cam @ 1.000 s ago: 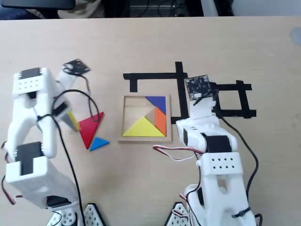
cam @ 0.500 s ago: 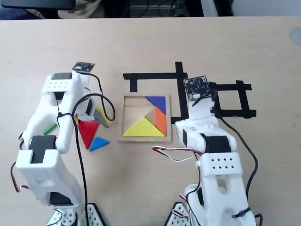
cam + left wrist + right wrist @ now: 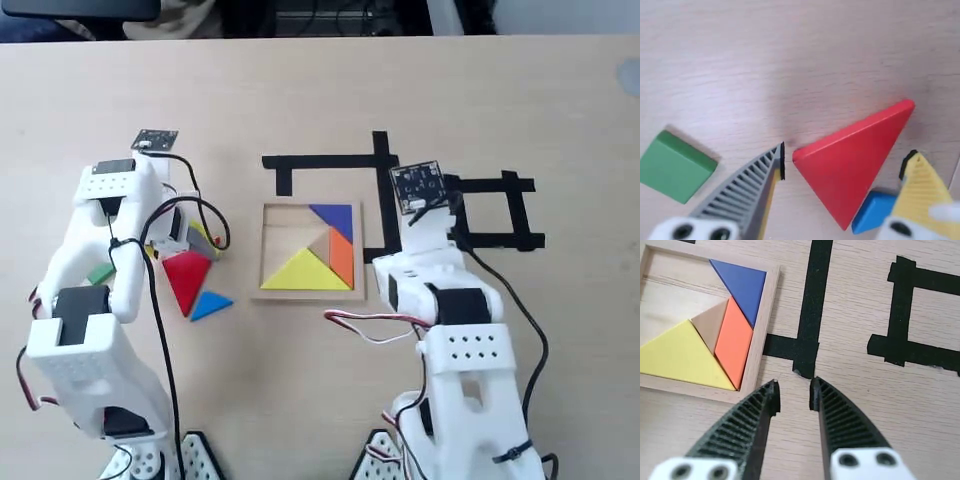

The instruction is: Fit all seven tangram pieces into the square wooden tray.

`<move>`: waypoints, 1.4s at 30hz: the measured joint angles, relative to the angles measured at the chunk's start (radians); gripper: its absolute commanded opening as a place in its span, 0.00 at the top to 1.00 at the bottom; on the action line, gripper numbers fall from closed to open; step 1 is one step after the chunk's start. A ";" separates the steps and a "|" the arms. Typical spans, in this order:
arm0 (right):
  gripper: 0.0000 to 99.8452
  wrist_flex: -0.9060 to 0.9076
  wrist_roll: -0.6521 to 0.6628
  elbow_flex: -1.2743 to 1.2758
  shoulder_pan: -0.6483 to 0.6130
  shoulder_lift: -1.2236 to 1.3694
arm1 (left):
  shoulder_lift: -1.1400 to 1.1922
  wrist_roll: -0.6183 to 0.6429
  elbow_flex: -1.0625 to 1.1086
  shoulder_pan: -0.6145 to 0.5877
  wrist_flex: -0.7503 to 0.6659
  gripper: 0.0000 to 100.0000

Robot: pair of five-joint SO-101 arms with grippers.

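Behind left end effector (image 3: 846,161) — blue triangle (image 3: 874,214), half-hidden.

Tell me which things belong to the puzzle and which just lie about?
Job: square wooden tray; yellow triangle, dark blue triangle, tan triangle, orange parallelogram inside; red triangle, light blue triangle, green square block outside.
Just there: black tape strips.

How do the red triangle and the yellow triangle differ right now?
The red triangle lies loose on the table, outside the tray; the yellow triangle sits inside it. The open left gripper straddles the red triangle, while no gripper is at the yellow triangle. Both are triangles lying flat.
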 measured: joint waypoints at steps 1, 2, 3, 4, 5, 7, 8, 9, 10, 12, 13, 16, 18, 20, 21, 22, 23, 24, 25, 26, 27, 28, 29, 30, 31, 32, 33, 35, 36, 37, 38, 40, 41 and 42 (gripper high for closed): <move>0.88 0.000 0.000 0.000 0.000 0.000 | 0.000 -0.009 0.008 0.000 -0.002 0.62; 0.88 0.000 0.000 0.000 0.000 0.000 | 0.000 -0.017 0.015 0.000 0.006 0.62; 0.88 0.000 0.000 0.000 0.000 0.000 | 0.000 -0.029 0.020 0.000 0.017 0.62; 0.88 0.000 0.000 0.000 0.000 0.000 | 0.000 -0.037 0.021 0.000 0.014 0.62; 0.88 0.000 0.000 0.000 0.000 0.000 | 0.003 -0.044 0.021 0.000 0.012 0.62; 0.88 0.000 0.000 0.000 0.000 0.000 | 0.006 -0.074 0.026 -0.002 0.011 0.62; 0.88 0.000 0.000 0.000 0.000 0.000 | 0.006 -0.087 0.028 -0.002 0.023 0.62; 0.88 0.000 0.000 0.000 0.000 0.000 | 0.006 -0.101 0.028 -0.002 0.031 0.62; 0.88 0.000 0.000 0.000 0.000 0.000 | 0.006 -0.110 0.029 -0.002 0.035 0.62; 0.88 0.000 0.000 0.000 0.000 0.000 | 0.006 -0.121 0.029 -0.002 0.037 0.62; 0.88 0.000 0.000 0.000 0.000 0.000 | 0.006 -0.123 0.029 -0.002 0.034 0.62; 0.88 0.000 0.000 0.000 0.000 0.000 | 0.006 -0.129 0.029 -0.002 0.031 0.65; 0.88 0.000 0.000 0.000 0.000 0.000 | 0.026 -0.129 0.028 -0.002 0.021 0.66; 0.88 0.000 0.000 0.000 0.000 0.000 | 0.055 -0.135 0.009 -0.002 0.032 0.66; 0.88 0.000 0.000 0.000 0.000 0.000 | 0.071 -0.152 -0.008 -0.002 0.044 0.66; 0.88 0.000 0.000 0.000 0.000 0.000 | 0.092 -0.166 -0.035 -0.002 0.068 0.66; 0.88 0.000 0.000 0.000 0.000 0.000 | 0.117 -0.178 -0.068 -0.002 0.094 0.67; 0.88 0.000 0.000 0.000 0.000 0.000 | 0.143 -0.183 -0.104 -0.002 0.123 0.68; 0.88 0.000 0.000 0.000 0.000 0.000 | 0.167 -0.184 -0.141 -0.002 0.150 0.70; 0.88 0.000 0.000 0.000 0.000 0.000 | 0.192 -0.186 -0.175 -0.002 0.170 0.71; 0.88 0.000 0.000 0.000 0.000 0.000 | 0.218 -0.187 -0.206 -0.002 0.187 0.72; 0.88 0.000 0.000 0.000 0.000 0.000 | 0.235 -0.189 -0.230 -0.002 0.199 0.72; 0.88 0.000 0.000 0.000 0.000 0.000 | 0.245 -0.189 -0.249 -0.002 0.210 0.72; 0.88 0.000 0.000 0.000 0.000 0.000 | 0.252 -0.190 -0.258 -0.002 0.212 0.72; 0.88 0.000 0.000 0.000 0.000 0.000 | 0.256 -0.190 -0.264 -0.002 0.215 0.72; 0.88 0.000 0.000 0.000 0.000 0.000 | 0.256 -0.192 -0.269 -0.002 0.215 0.72; 0.88 0.000 0.000 0.000 0.000 0.000 | 0.258 -0.192 -0.272 -0.002 0.215 0.74; 0.88 0.000 0.000 0.000 0.000 0.000 | 0.259 -0.192 -0.273 -0.002 0.215 0.81; 0.88 0.000 0.000 0.000 0.000 0.000 | 0.259 -0.193 -0.276 -0.002 0.215 0.85; 0.88 0.000 0.000 0.000 0.000 0.000 | 0.259 -0.193 -0.278 -0.002 0.215 0.90; 0.88 0.000 0.000 0.000 0.000 0.000 | 0.259 -0.195 -0.281 0.000 0.215 0.93; 0.88 0.000 0.000 0.000 0.000 0.000 | 0.259 -0.195 -0.287 0.002 0.215 0.97; 0.88 0.000 0.000 0.000 0.000 0.000 | 0.259 -0.195 -0.287 0.002 0.215 0.96; 0.88 0.000 0.000 0.000 0.000 0.000 | 0.256 -0.195 -0.287 0.002 0.215 0.97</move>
